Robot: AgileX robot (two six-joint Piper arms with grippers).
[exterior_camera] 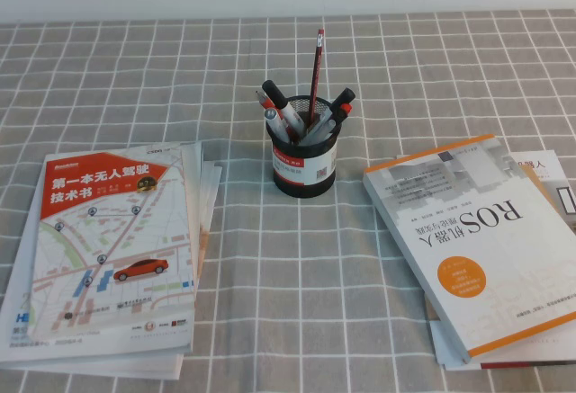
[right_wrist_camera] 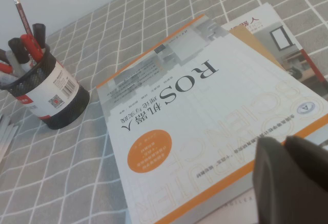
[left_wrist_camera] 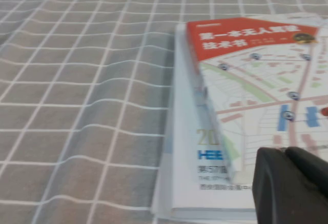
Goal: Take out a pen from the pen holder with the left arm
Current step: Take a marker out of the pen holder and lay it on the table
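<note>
A black mesh pen holder (exterior_camera: pixel 304 155) with a white and red label stands upright at the middle of the table. It holds several pens and markers and a tall red pencil (exterior_camera: pixel 317 74). The right wrist view also shows the pen holder (right_wrist_camera: pixel 48 98). Neither arm appears in the high view. In the left wrist view, my left gripper (left_wrist_camera: pixel 284 151) is shut on nothing, above the near corner of the left book stack and far from the holder. My right gripper (right_wrist_camera: pixel 283 141) is shut and empty, over the ROS book's near edge.
A stack of books with a red map cover (exterior_camera: pixel 112 240) lies left of the holder and shows in the left wrist view (left_wrist_camera: pixel 246 80). The white and orange ROS book (exterior_camera: pixel 472 231) lies on others at the right. A grey checked cloth (exterior_camera: pixel 297 303) covers the table.
</note>
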